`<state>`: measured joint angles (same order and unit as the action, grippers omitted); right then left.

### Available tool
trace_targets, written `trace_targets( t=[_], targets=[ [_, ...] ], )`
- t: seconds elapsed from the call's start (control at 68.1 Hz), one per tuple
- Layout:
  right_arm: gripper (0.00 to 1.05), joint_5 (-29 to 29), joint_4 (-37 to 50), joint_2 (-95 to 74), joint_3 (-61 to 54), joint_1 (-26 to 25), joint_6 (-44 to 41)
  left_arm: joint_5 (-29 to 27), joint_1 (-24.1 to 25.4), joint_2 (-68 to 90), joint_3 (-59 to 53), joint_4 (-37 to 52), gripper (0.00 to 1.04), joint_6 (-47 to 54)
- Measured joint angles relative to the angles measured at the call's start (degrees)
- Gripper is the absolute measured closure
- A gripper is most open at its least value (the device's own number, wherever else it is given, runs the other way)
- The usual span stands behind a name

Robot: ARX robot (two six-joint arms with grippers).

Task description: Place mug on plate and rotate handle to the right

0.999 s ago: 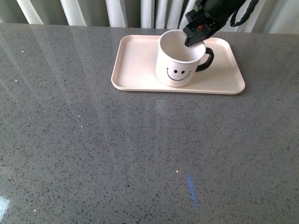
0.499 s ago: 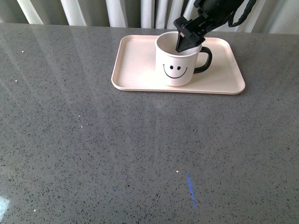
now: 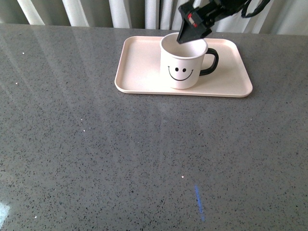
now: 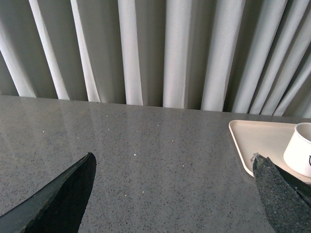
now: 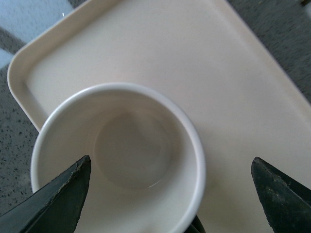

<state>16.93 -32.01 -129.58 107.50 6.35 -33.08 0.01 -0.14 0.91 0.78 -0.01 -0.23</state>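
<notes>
the mug (image 3: pixel 184 62) stands upright on the plate (image 3: pixel 139 62), smiley side toward the camera, handle (image 3: pixel 211 61) pointing right; the right gripper (image 3: pixel 192 30) hangs just above the mug's rim, fingers (image 5: pixel 58 199) spread wide and gripping nothing; the left gripper (image 4: pixel 175 194) hovers over the grey table (image 3: pixel 120 159) near the plate's edge, fingers wide apart, holding nothing

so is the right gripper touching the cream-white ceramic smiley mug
Apart. The right wrist view shows the right gripper open, its fingers wide of the cream-white ceramic smiley mug; the front view shows it above the rim.
</notes>
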Motion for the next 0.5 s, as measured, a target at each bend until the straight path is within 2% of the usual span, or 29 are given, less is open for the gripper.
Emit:
trace_targets(
  t=[0.117,0.352,0.485,0.499],
  targets=[
    [0.09,1.86,3.17,4.98,-4.00,-0.83,0.35,0.00,0.00,0.00,0.00,0.00,0.09,0.00],
    [0.09,10.64,17.53,20.35,-21.79,-3.50,5.44,0.00,0.00,0.00,0.00,0.00,0.09,0.00],
    [0.09,11.17,19.10,24.20,-24.37,-4.04,6.97,0.00,0.00,0.00,0.00,0.00,0.09,0.00],
    [0.11,9.64,21.57,24.74,-25.46,-3.91,8.33,0.00,0.00,0.00,0.00,0.00,0.09,0.00]
  ],
)
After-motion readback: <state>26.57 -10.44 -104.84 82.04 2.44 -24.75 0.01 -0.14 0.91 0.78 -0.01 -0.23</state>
